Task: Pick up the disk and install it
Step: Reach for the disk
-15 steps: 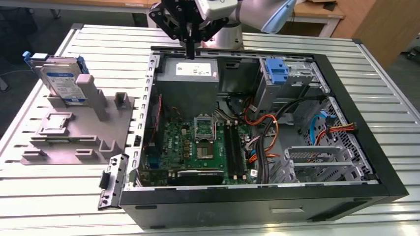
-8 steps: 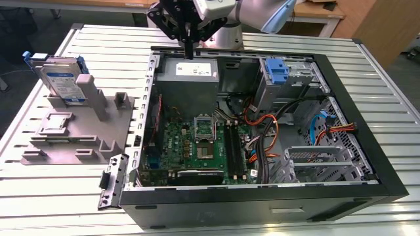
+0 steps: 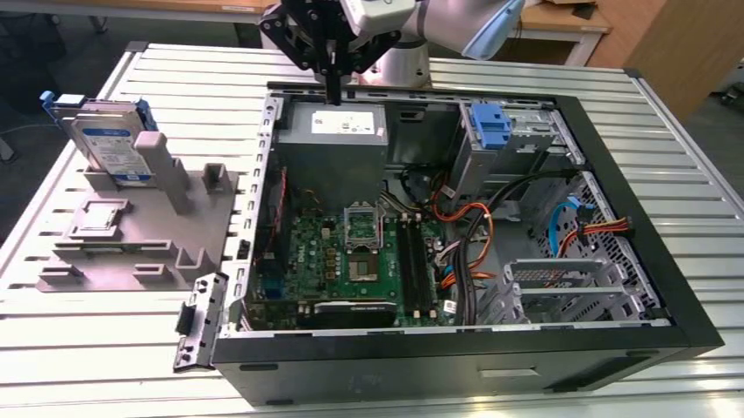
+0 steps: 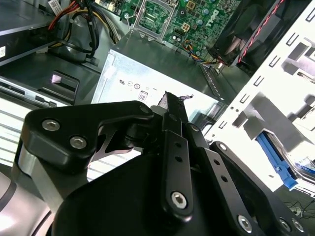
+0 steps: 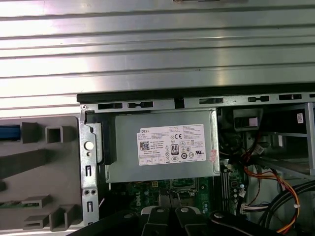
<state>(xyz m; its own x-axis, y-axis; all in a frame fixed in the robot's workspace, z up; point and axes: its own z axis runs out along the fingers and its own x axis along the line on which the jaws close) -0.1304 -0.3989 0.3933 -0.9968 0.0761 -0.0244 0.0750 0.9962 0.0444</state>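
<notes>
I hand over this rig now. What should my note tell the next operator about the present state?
Gripper: jaws shut, holding nothing, over the power-supply box in the open computer case.
Disk: upright in the grey holder, on the exterior view's left of the case, apart from the gripper.
Done: nothing that shows.
Left: the disk is not yet picked up and not yet installed.

Ribbed metal table [image 3: 174,78]: open computer case [image 3: 407,370], grey fixture block [image 3: 128,248] beside it, exterior view's left.
</notes>
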